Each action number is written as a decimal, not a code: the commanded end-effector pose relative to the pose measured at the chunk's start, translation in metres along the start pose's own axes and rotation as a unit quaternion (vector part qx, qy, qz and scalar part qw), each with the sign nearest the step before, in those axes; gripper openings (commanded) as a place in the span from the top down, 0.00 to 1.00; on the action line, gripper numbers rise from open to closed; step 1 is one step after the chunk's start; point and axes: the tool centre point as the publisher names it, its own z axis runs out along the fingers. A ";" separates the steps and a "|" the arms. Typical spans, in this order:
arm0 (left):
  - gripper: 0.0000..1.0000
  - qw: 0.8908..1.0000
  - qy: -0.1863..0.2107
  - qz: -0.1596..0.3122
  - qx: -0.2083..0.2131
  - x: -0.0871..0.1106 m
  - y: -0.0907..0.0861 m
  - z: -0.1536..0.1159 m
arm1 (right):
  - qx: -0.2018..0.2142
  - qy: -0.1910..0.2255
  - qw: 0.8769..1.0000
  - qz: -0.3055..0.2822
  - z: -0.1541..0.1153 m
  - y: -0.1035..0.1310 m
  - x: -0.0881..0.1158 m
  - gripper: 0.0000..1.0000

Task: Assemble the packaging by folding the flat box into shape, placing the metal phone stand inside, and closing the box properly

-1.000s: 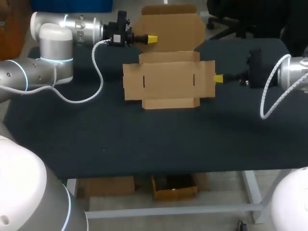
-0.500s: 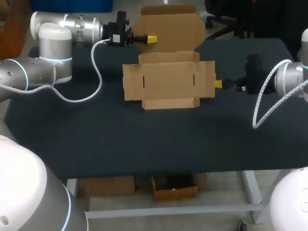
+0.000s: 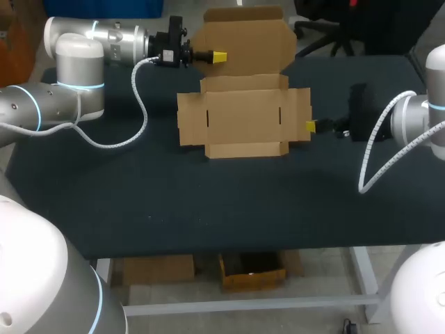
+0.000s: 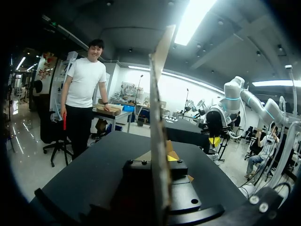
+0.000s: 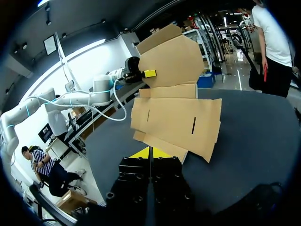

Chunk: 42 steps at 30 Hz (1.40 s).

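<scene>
- Brown corrugated cardboard box [image 3: 243, 118] lies unfolded on the black cloth-covered table [image 3: 208, 209], in the middle of the table's far half. Its base panel, side wings and front flap are flat on the cloth.
- Two short dark slots are cut into the base panel, one near each wing.
- The box's rear lid flap [image 3: 247, 35] stands up from the back edge and leans away from the robot.
- The left gripper [image 3: 218, 56] comes in from the far left corner, roughly level, and is clamped on the left edge of the rear lid flap. In the left wrist view the sheet runs edge-on straight up between the two fingers, pinched from both sides. One yellow fingertip [image 4: 171, 156] shows behind the cardboard.
- The right gripper [image 3: 310, 126] is held well above the cloth at the outer edge of the box's right wing. I cannot tell whether it touches the wing.
- In the right wrist view its yellow tips are pressed together with only a thin seam between them. They hold nothing, and the wing lies just ahead of them.
- A white coiled cable [image 3: 142, 115] hangs in a loop from the left arm, and another white cable [image 3: 375, 160] loops down from the right arm.
</scene>
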 end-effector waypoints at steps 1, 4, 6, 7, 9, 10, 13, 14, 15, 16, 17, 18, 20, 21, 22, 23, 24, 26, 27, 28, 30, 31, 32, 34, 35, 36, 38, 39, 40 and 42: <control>1.00 1.000 -0.003 0.018 0.000 0.004 0.000 -0.002 | -0.018 0.003 1.000 -0.002 0.002 -0.014 0.000 1.00; 1.00 0.999 -0.003 0.036 0.000 0.011 -0.002 -0.003 | -0.016 0.000 1.000 -0.008 0.004 -0.019 0.003 1.00; 1.00 0.999 -0.004 0.046 0.004 0.014 -0.002 -0.005 | -0.015 -0.007 1.000 -0.016 0.006 -0.020 0.004 1.00; 1.00 0.999 -0.007 0.049 0.006 0.014 -0.002 -0.006 | -0.014 -0.008 1.000 -0.017 0.007 -0.021 0.003 1.00; 1.00 0.999 -0.008 0.053 0.006 0.016 -0.001 -0.007 | -0.015 -0.003 1.000 -0.017 0.010 -0.022 0.002 1.00; 1.00 0.998 -0.008 0.056 0.007 0.018 -0.002 -0.007 | -0.014 -0.003 1.000 -0.017 0.011 -0.023 0.002 1.00; 1.00 0.998 -0.007 0.066 -0.001 0.025 -0.003 -0.005 | -0.014 0.001 1.000 -0.020 0.015 -0.026 0.002 1.00; 1.00 0.997 -0.010 0.070 -0.008 0.026 -0.003 -0.003 | -0.013 0.002 1.000 -0.022 0.016 -0.028 0.002 1.00; 1.00 0.997 -0.011 0.073 -0.012 0.029 -0.004 -0.001 | -0.013 0.005 1.000 -0.022 0.018 -0.029 0.002 1.00; 1.00 0.997 -0.013 0.077 -0.017 0.031 -0.004 0.001 | -0.013 0.006 1.000 -0.022 0.019 -0.030 0.002 1.00; 1.00 0.997 -0.013 0.080 -0.021 0.034 -0.005 0.003 | -0.012 0.006 1.000 -0.022 0.021 -0.032 0.002 1.00; 1.00 0.996 -0.013 0.083 -0.025 0.036 -0.005 0.005 | -0.010 0.008 1.000 -0.022 0.023 -0.033 0.002 1.00; 1.00 0.996 -0.013 0.086 -0.028 0.041 -0.005 0.008 | -0.010 0.010 1.000 -0.021 0.026 -0.036 0.003 1.00; 1.00 0.996 -0.013 0.087 -0.029 0.042 -0.005 0.010 | -0.009 0.013 1.000 -0.020 0.027 -0.037 0.003 1.00; 1.00 0.996 -0.014 0.088 -0.030 0.043 -0.006 0.010 | -0.009 0.015 1.000 -0.020 0.028 -0.039 0.004 1.00; 1.00 0.995 -0.016 0.090 -0.031 0.044 -0.006 0.011 | -0.009 0.015 1.000 -0.020 0.029 -0.040 0.005 1.00; 1.00 0.995 -0.016 0.090 -0.030 0.045 -0.007 0.010 | -0.008 0.016 1.000 -0.020 0.030 -0.041 0.005 1.00; 1.00 0.995 -0.018 0.092 -0.030 0.048 -0.007 0.010 | -0.007 0.017 1.000 -0.020 0.033 -0.043 0.006 1.00; 1.00 0.995 -0.019 0.093 -0.029 0.049 -0.007 0.010 | -0.006 0.019 1.000 -0.019 0.035 -0.045 0.007 1.00; 1.00 0.995 -0.019 0.093 -0.029 0.051 -0.006 0.010 | -0.007 0.021 1.000 -0.018 0.036 -0.046 0.008 1.00; 1.00 0.995 -0.021 0.095 -0.029 0.054 -0.005 0.010 | -0.006 0.021 1.000 -0.018 0.041 -0.047 0.009 1.00; 1.00 0.995 -0.021 0.096 -0.029 0.055 -0.005 0.010 | -0.006 0.025 1.000 -0.017 0.043 -0.048 0.009 1.00; 1.00 0.995 -0.022 0.098 -0.029 0.055 -0.005 0.010 | -0.006 0.025 1.000 -0.017 0.044 -0.049 0.010 1.00; 1.00 0.994 -0.023 0.099 -0.028 0.057 -0.004 0.011 | -0.006 0.024 1.000 -0.017 0.048 -0.049 0.010 1.00; 1.00 0.994 -0.025 0.100 -0.029 0.057 -0.003 0.010 | -0.006 0.026 1.000 -0.017 0.050 -0.049 0.011 1.00; 1.00 0.994 -0.026 0.100 -0.027 0.058 -0.002 0.010 | -0.006 0.026 1.000 -0.017 0.052 -0.049 0.011 1.00; 1.00 0.994 -0.030 0.100 -0.025 0.060 0.000 0.008 | -0.005 0.025 1.000 -0.018 0.055 -0.048 0.012 1.00; 1.00 0.994 -0.030 0.100 -0.025 0.060 0.001 0.007 | -0.005 0.024 1.000 -0.018 0.056 -0.048 0.013 1.00; 1.00 0.994 -0.031 0.100 -0.022 0.060 0.001 0.006 | -0.005 0.023 1.000 -0.019 0.057 -0.048 0.014 1.00; 1.00 0.994 -0.032 0.101 -0.020 0.061 0.002 0.005 | -0.006 0.022 1.000 -0.019 0.059 -0.047 0.015 1.00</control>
